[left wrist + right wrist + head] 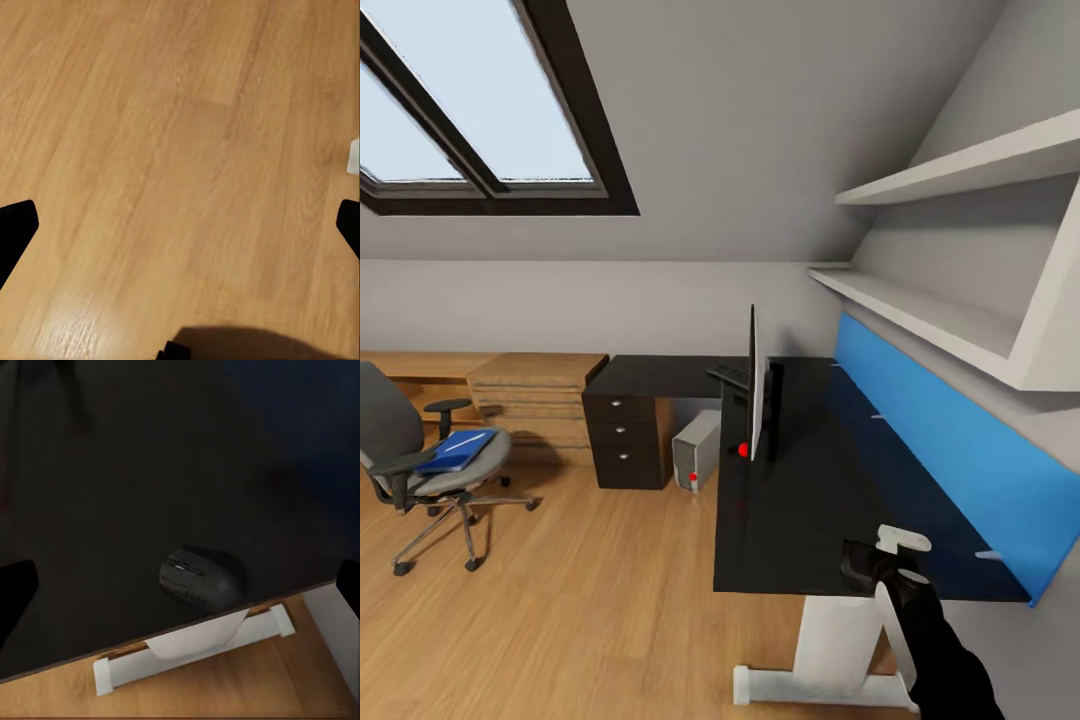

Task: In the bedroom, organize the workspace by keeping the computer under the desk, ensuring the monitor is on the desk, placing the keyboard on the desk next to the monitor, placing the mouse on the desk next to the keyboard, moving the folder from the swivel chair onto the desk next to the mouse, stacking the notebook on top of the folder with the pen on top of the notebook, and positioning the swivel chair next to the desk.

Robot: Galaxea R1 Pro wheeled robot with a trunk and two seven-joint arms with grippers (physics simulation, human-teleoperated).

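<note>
Head view: desk [810, 500] running from centre toward 4 o'clock, black top, blue back panel along its far side. Monitor [756, 385] standing edge-on near the desk's middle, keyboard [728, 373] just behind it toward 11 o'clock. Computer [695, 450] on the floor under the desk, beside the drawers. Swivel chair [420, 455] well apart at 9 o'clock, carrying the folder [458, 450] on its seat, with a slim white pen [468, 440] seemingly lying on top. Right gripper [880, 560] at 5 o'clock, hovering over the desk's near end; mouse not clearly made out here beneath it.

Left wrist view: bare wooden floor [180, 150], with dark fingertips [15, 225] at either edge, far apart — left jaws spread wide, holding nothing.

Right wrist view: mouse [202, 576] resting on the desk [112, 472] very close to its front edge, white leg [195, 649] and floor below. Fingertips [15, 592] wide apart at either edge — right jaws open, nothing held, mouse lying free between and ahead of them.

Handling, as a judgement: mouse light, rigid, smooth and rounded, so prone to slipping; best pinched across its narrow flanks at mid-length, low down. Likely to skid off the nearby edge if nudged. Folder thin and flat, probably flexible; better taken by an overhanging edge.
</note>
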